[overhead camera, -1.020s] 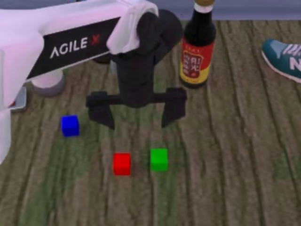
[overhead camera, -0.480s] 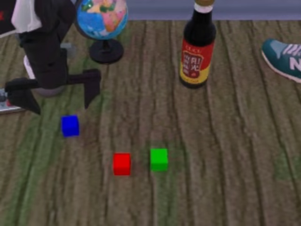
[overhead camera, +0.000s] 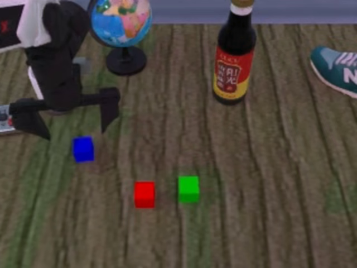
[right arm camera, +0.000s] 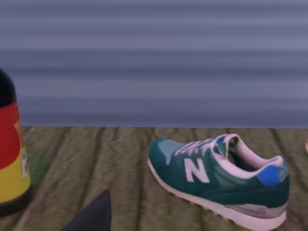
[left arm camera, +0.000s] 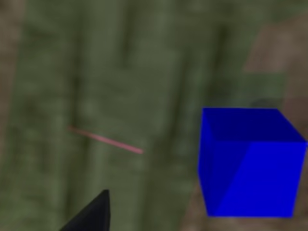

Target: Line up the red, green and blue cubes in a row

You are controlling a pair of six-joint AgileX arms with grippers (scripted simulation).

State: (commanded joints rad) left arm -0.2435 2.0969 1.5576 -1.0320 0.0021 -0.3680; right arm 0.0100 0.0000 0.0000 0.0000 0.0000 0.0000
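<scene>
Table [overhead camera: 279, 223] first, cubes last: you're on the approach to the blue one.

Biggest things sit along the far edge: sauce bottle [overhead camera: 235, 53], globe [overhead camera: 121, 25], sneaker [overhead camera: 334, 67] off at the right side. Your left gripper [overhead camera: 70, 118] hangs just behind the blue cube [overhead camera: 83, 149], fingers spread wide with nothing between them. The right arm is out of the top view; its wrist camera shows the sneaker, part of the sauce bottle and just one fingertip, so I can't tell how its fingers stand. Red cube [overhead camera: 144, 194] and green cube [overhead camera: 188, 188] already sit side by side near the middle, blue well apart to their left. Next you'd probably drop over blue, close, and carry it into that row.
</scene>
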